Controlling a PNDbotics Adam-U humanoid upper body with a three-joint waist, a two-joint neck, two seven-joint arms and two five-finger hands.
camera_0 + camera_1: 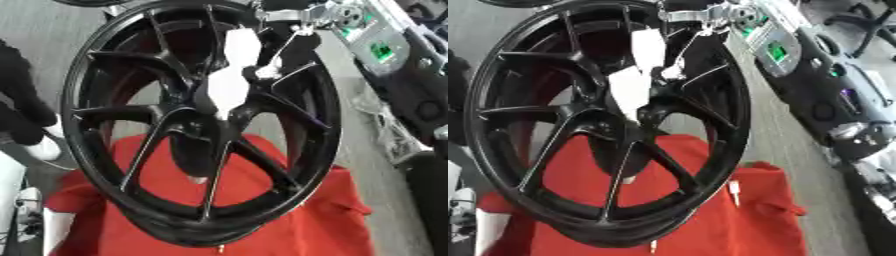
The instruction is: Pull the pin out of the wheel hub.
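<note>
Now | black wheel hub lying flat | red cloth | grey floor

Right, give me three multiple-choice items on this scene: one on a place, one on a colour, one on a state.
1. What does the wheel rest on?
A. a red cloth
B. a bare metal rack
C. a blue tray

2. What colour are the wheel's spokes and rim?
A. silver
B. black
C. white

3. How does the wheel stand?
A. flat, face down
B. flat, face up
C. up on its rim, face toward the camera

Answers:
1 A: the lower edge of the wheel sits on the red cloth, which also shows through the gaps between the spokes.
2 B: spokes and rim are black all the way round.
3 B: the whole ring and all its spokes face up toward the camera, with the wheel flat on the cloth.
</note>
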